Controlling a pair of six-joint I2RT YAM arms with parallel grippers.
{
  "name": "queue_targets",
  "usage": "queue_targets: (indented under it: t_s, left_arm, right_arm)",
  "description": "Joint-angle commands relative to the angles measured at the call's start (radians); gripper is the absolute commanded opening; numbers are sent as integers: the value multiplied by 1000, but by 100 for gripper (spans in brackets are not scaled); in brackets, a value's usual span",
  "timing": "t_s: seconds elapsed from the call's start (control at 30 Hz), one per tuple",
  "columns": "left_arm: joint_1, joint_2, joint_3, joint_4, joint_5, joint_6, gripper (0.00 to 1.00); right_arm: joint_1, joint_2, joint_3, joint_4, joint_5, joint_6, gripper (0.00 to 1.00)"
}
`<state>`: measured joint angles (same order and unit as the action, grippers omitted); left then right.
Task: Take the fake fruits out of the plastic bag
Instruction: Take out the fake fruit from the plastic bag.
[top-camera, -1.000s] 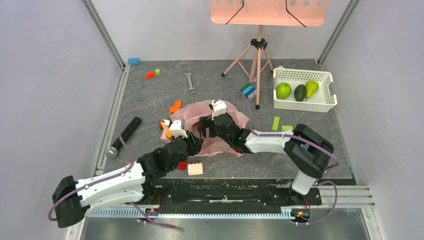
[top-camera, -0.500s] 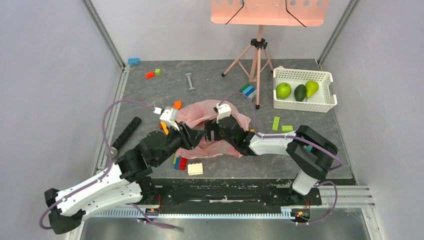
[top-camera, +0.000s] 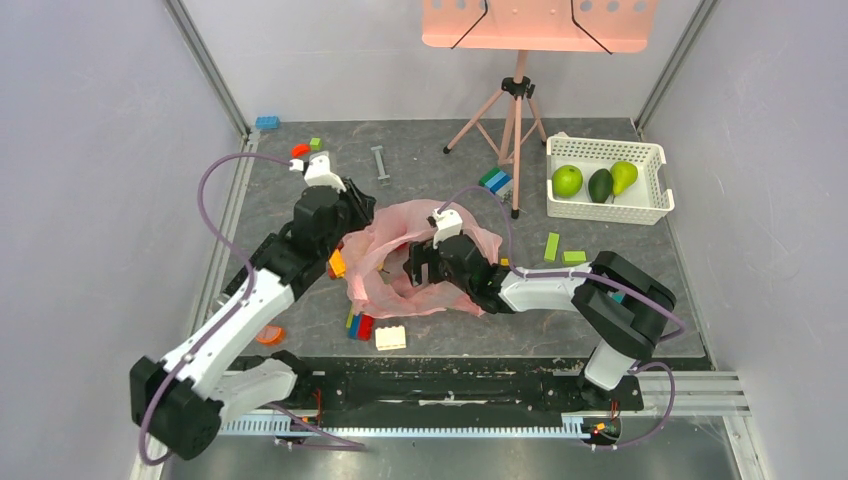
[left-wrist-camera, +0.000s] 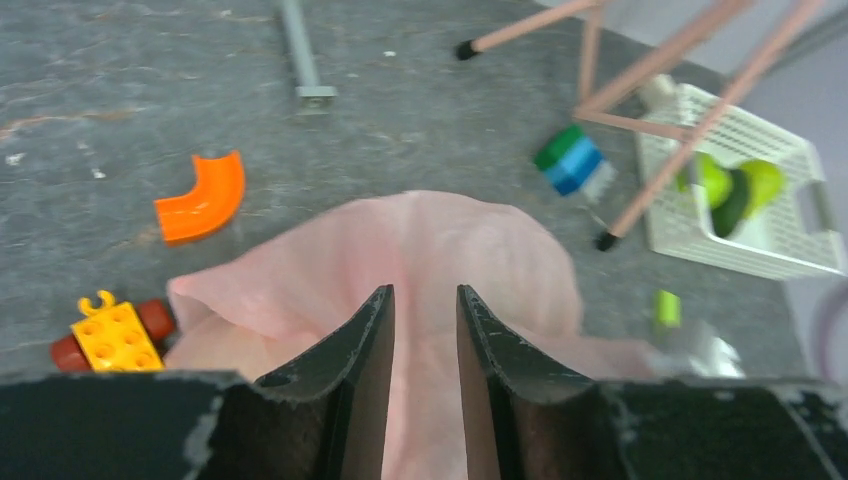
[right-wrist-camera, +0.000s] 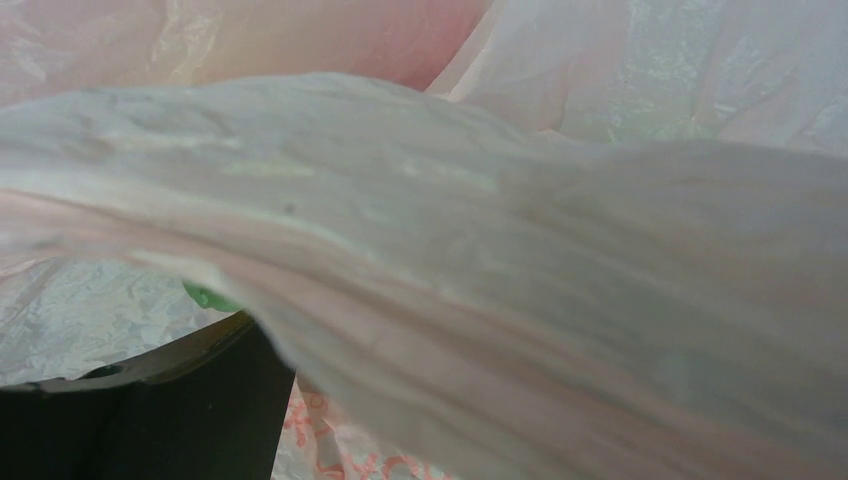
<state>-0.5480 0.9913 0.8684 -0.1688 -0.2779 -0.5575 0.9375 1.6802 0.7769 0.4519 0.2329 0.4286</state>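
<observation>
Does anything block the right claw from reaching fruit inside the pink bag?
Yes. A broad fold of the plastic bag drapes across in front of the right claw, hiding what lies beyond. Only a green sliver peeks out under it; what it is cannot be told.

a thin translucent pink plastic bag (left-wrist-camera: 420, 250) lies beyond the dark fingers (left-wrist-camera: 368, 385) of the left gripper (left-wrist-camera: 424, 296); an orange curved block (left-wrist-camera: 200, 197) and a yellow studded block (left-wrist-camera: 113, 337) are seen beside it.

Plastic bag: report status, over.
Left gripper empty, clear of plastic bag. Right gripper under bag film, jaws hidden. Three fruits in white basket. Loose blocks beside bag.
</observation>
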Motion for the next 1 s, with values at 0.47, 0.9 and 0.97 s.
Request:
queue_targets:
  t_s: [0.47, 0.9, 0.97]
  left_arm:
    - [253, 590, 156, 290, 222, 61, 31]
    - [253, 852, 320, 276, 273, 82, 31]
    - [252, 856, 303, 289, 297, 82, 31]
  right_arm:
    - [-3, 35, 58, 85, -16, 4, 86]
    - [-7, 144, 166, 67, -7, -5, 88]
    - [-16, 166, 182, 67, -13, 13, 88]
